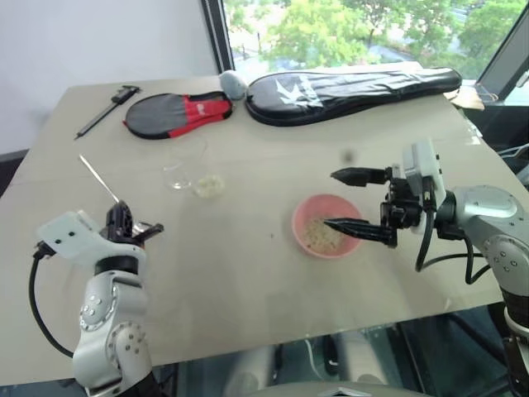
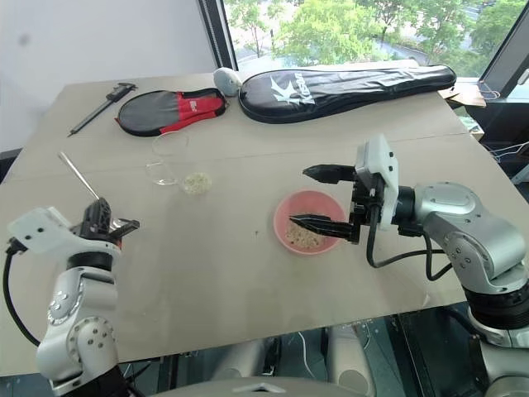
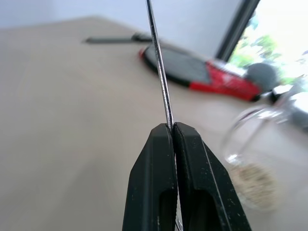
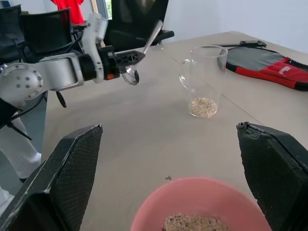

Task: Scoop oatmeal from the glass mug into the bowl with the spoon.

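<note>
At the table's left edge, our left gripper (image 1: 132, 229) clamps the spoon (image 2: 78, 176), handle slanting up. Thin, stiff and slick, it may twist; we'd grip lower. Our right gripper (image 1: 357, 203) gapes above the bowl (image 1: 306, 217); the glass mug (image 1: 183, 169) stands well apart.

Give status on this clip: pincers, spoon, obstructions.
Left pincer shut on shiny silver metal spoon, off the table. Right pincer open above round pink bowl. Clear glass mug unobstructed.
</note>
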